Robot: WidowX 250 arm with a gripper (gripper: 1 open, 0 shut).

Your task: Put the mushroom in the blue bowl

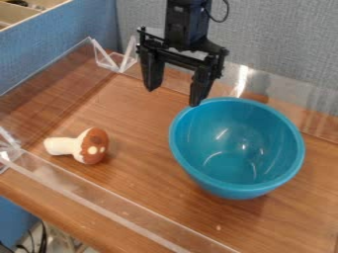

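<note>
The mushroom [82, 146] lies on its side near the front left of the wooden table, its reddish-brown cap to the right and its cream stem to the left. The blue bowl [238, 148] stands upright at the right, with nothing inside it. My gripper [176, 84] hangs pointing down above the back middle of the table, just behind the bowl's left rim. It is open, with nothing between its black fingers [154, 74]. It is well away from the mushroom.
The wooden table [132, 109] is ringed by a low clear plastic wall [53, 69]. A blue partition stands at the back left and a grey wall behind. Bare wood lies between the mushroom and the bowl.
</note>
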